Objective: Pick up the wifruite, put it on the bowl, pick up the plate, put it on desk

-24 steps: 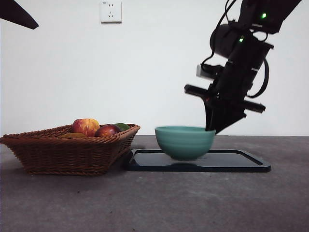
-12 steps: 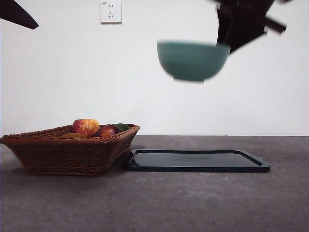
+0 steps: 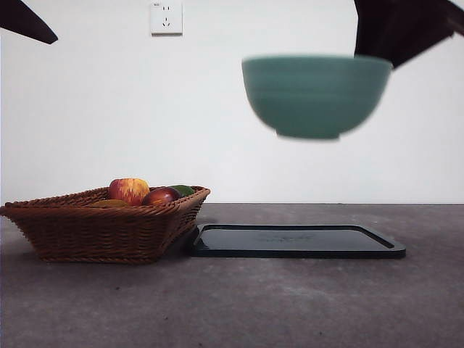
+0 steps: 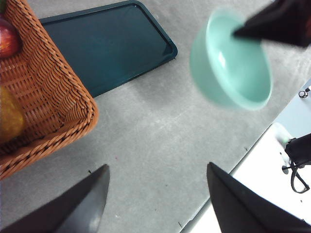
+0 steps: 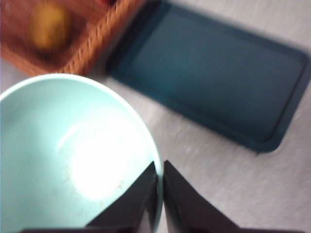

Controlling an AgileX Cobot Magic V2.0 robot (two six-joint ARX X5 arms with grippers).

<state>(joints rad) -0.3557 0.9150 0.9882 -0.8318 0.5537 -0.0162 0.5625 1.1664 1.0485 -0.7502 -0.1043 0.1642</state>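
My right gripper is shut on the rim of the teal-green bowl and holds it high in the air. In the front view the bowl hangs, blurred, above the black tray, with the right gripper at its right rim. The bowl is empty inside. The olive-brown wifruite lies in the wicker basket; in the front view only its top shows. My left gripper is open and empty over the desk.
The basket stands at the left with a red-yellow apple and a dark red fruit. The glossy tray lies bare beside it. The left arm shows as a black tip at the top left corner.
The right gripper has lifted the bowl off the tray, up and then a little to the right and nearer the camera. The basket, tray and left arm have not moved.
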